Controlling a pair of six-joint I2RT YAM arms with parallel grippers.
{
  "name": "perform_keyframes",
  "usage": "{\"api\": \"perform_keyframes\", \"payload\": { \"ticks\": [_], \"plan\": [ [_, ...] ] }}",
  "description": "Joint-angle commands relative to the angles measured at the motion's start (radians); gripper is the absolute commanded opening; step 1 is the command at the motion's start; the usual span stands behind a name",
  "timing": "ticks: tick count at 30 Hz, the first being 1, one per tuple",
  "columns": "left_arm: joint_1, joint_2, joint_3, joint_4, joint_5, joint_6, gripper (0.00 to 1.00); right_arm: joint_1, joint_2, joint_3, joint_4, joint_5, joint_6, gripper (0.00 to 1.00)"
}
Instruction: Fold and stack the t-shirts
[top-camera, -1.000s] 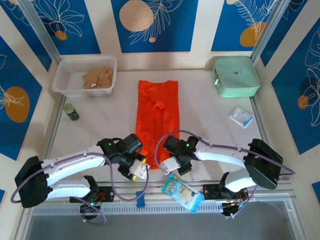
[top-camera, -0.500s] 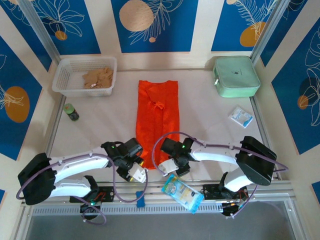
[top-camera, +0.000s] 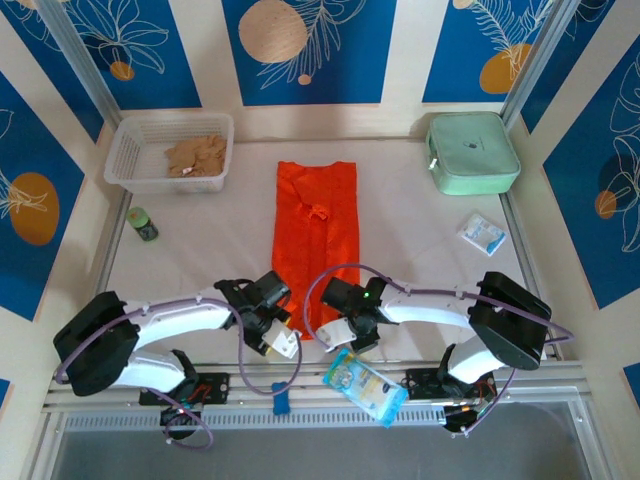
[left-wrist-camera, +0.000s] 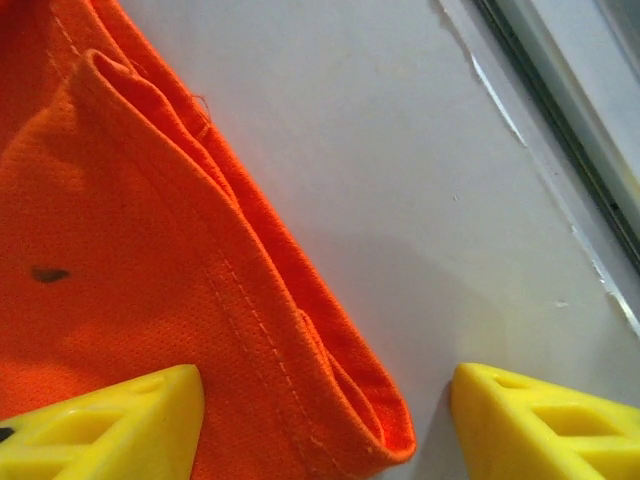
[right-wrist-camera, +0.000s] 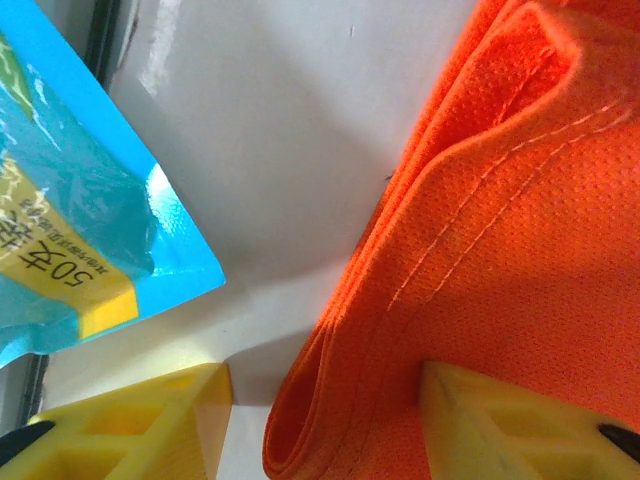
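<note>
On the tabletop (top-camera: 420, 270) the t-shirt (top-camera: 315, 240) lay folded lengthwise into a long narrow strip, running down the middle from near the far edge to the near edge. It was judged to be a thin, soft knit, light and with no stiffness, so it would sag and drape once lifted. Its stacked layers could slide apart if only the top one were pinched. The left gripper (left-wrist-camera: 325, 432) stood with jaws wide over the strip's near left corner, one finger above cloth and the other above bare tabletop, with nothing gripped. The right gripper (right-wrist-camera: 325, 425) was likewise spread across the near right corner, the rolled fold edge between its fingers and not pinched. A blue packet (right-wrist-camera: 70, 200) lay just beside it at the near edge, apart from the cloth. The best hold was judged to be both near corners at the stitched hem (left-wrist-camera: 250, 330), with all layers taken together.
</note>
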Motion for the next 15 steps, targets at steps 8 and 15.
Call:
{"api": "perform_keyframes", "payload": {
  "ticks": [8,15],
  "plan": [
    [0.025,0.056,0.015,0.009,-0.029,0.054,0.60,0.006,0.004,-0.043,0.030,-0.003,0.022,0.52],
    [0.026,0.130,0.033,0.093,-0.063,0.036,0.54,0.002,0.029,-0.042,0.065,0.016,0.033,0.46]
  ]
}}
